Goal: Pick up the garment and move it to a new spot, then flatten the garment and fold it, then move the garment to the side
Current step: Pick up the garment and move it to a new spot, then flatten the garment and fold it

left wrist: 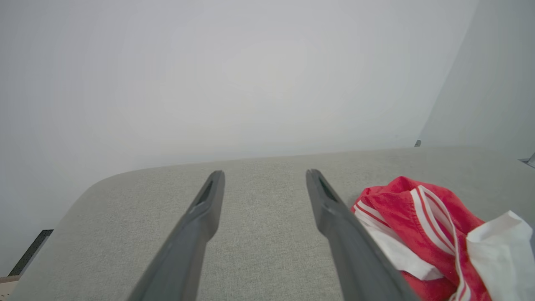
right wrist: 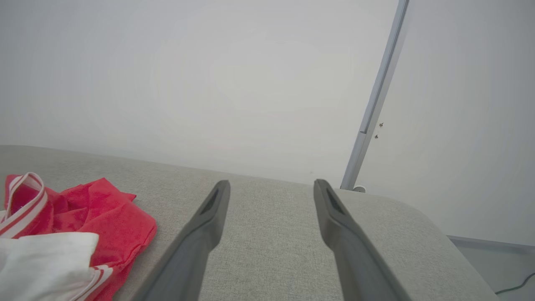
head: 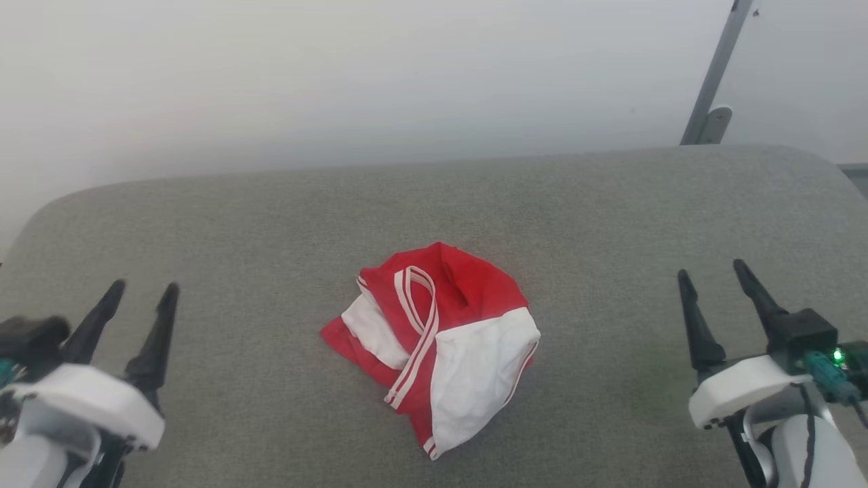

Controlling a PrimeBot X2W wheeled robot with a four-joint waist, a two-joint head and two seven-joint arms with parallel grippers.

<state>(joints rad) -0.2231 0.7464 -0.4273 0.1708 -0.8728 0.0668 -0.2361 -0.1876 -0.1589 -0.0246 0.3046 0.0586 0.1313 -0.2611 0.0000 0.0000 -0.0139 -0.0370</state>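
From the head view, the red-and-white T-shirt [head: 434, 346] lies crumpled in a heap at the middle of the grey padded surface [head: 610, 224], one white sleeve bunched on top and the striped collar band looped across the red. The left gripper [head: 146, 287] and the right gripper [head: 710, 270] sit well apart from it on either side, both with fingers spread wide and empty. A metal post [head: 712, 74] rises behind the far right corner. In the left wrist view the two dark fingers stand wide over bare padding, and the shirt sits off to one side of them, not between them. The right wrist view mirrors this: jaws wide, nothing held, with the heap away at the edge. The trouble I'd expect is in the first grab — the layers are so tangled that a pinch could catch only the collar loop or a single sleeve, and the shirt would then come up as a knot that won't spread flat. A low approach could also drive the fingertips into the soft covering — snagging it along with the shirt.
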